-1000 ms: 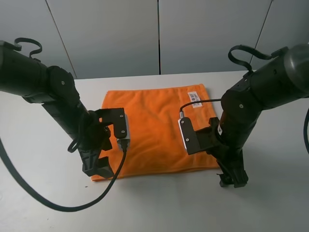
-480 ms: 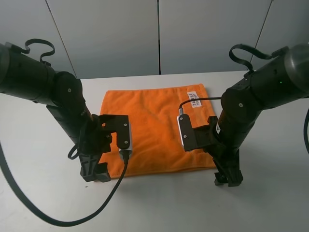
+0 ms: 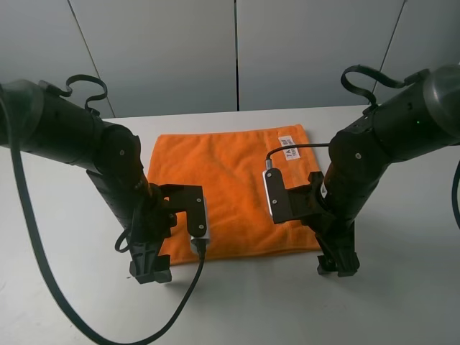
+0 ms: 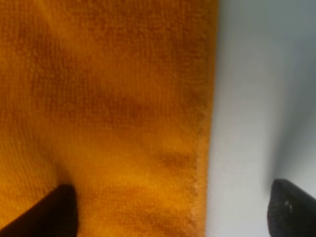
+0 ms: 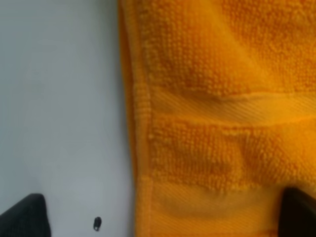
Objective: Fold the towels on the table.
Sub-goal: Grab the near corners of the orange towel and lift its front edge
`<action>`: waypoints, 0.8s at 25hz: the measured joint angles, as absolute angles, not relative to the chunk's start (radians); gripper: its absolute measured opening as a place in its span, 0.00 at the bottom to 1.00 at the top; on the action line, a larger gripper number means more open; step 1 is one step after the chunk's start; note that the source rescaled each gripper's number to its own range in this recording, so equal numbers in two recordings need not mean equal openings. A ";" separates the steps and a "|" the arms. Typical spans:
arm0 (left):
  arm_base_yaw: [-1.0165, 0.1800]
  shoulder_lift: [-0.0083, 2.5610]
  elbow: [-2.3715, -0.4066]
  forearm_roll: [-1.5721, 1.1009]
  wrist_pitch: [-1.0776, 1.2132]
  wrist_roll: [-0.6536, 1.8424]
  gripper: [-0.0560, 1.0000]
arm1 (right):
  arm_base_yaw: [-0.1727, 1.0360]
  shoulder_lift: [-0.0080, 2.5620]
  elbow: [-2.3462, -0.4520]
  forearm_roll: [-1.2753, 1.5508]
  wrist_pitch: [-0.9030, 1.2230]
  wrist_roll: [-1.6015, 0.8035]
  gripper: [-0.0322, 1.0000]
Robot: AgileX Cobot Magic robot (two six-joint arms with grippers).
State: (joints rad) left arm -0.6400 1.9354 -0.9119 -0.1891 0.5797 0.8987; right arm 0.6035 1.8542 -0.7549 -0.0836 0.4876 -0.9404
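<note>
Starting on your left: the left hand (image 3: 149,272) points down at the near left corner of the bright orange, roughly square terry-cloth towel (image 3: 230,180). Its jaws are spread wide. In the left wrist view one finger (image 4: 49,215) sits over the cloth and the other over bare desk, so the towel's side edge runs right between them. Can't tell whether the tips actually touch the surface.

The towel lies flat in the middle of the big plain white desk (image 3: 65,302). All four edges look fairly straight, and a small white printed label (image 3: 290,147) sits by the far right corner. You've got open desk to the left, along the whole near side and out to the right. Only a narrow strip shows behind the far edge.

Over on the right, the right hand (image 3: 338,266) is down at the near right corner, also wide open and gripping nothing. In its wrist view the towel's hemmed edge and woven band (image 5: 222,108) lie between the fingers, one finger over cloth and one over bare desk beside a tiny dark speck (image 5: 97,223).
</note>
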 joint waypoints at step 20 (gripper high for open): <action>-0.672 1.925 -0.826 -0.154 0.429 0.840 0.99 | 0.603 1.854 -0.755 -0.066 0.471 -0.939 1.00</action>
State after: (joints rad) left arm -0.6724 1.9253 -0.8258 -0.1538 0.4287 0.8397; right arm 0.6035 1.8542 -0.7549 -0.0658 0.4712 -0.9388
